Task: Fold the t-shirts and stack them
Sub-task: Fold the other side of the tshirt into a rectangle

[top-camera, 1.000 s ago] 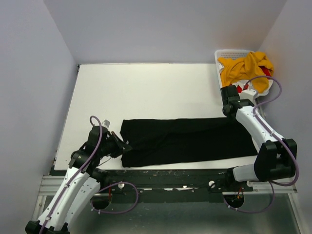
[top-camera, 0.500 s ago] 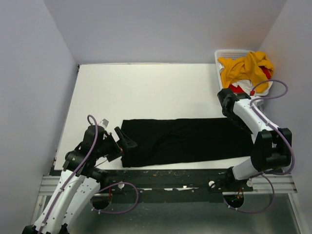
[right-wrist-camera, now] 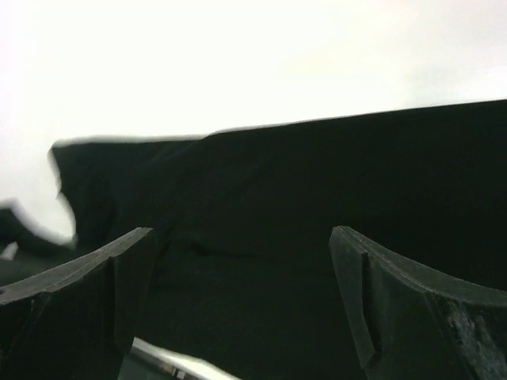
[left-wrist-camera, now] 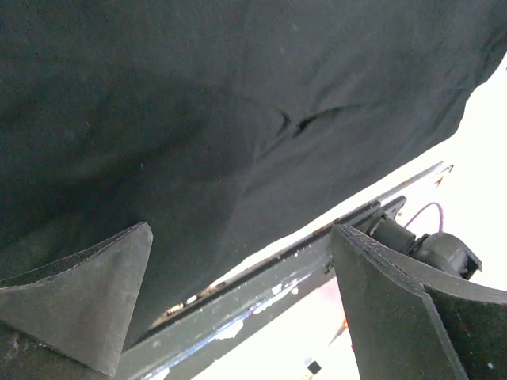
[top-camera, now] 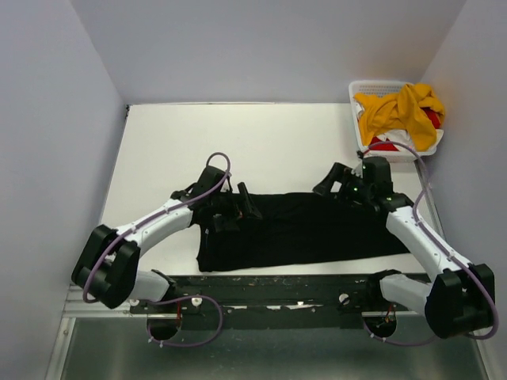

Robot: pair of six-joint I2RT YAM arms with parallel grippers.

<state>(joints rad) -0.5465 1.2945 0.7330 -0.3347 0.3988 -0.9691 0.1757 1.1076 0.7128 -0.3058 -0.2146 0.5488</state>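
Note:
A black t-shirt (top-camera: pixel 301 229), folded into a long band, lies flat across the near part of the white table (top-camera: pixel 238 142). My left gripper (top-camera: pixel 238 210) hovers open over its left part. In the left wrist view the left gripper (left-wrist-camera: pixel 242 229) has nothing between its fingers, with the black t-shirt (left-wrist-camera: pixel 238 95) below. My right gripper (top-camera: pixel 331 184) is open above the shirt's far edge, right of centre. The right wrist view shows the right gripper (right-wrist-camera: pixel 242 230) empty over the black t-shirt (right-wrist-camera: pixel 317 182). A mustard-yellow t-shirt (top-camera: pixel 400 111) and a red one (top-camera: pixel 386 146) are heaped in the basket.
The white slatted basket (top-camera: pixel 372 84) stands at the table's far right corner against the wall. A dark metal rail (left-wrist-camera: pixel 261 293) runs along the table's near edge, close to the shirt's near hem. Grey walls close in the table on three sides.
Both grippers have opened. The left arm swung from the shirt's left end in over the cloth. The right arm came from beside the basket leftward to the shirt's far edge.

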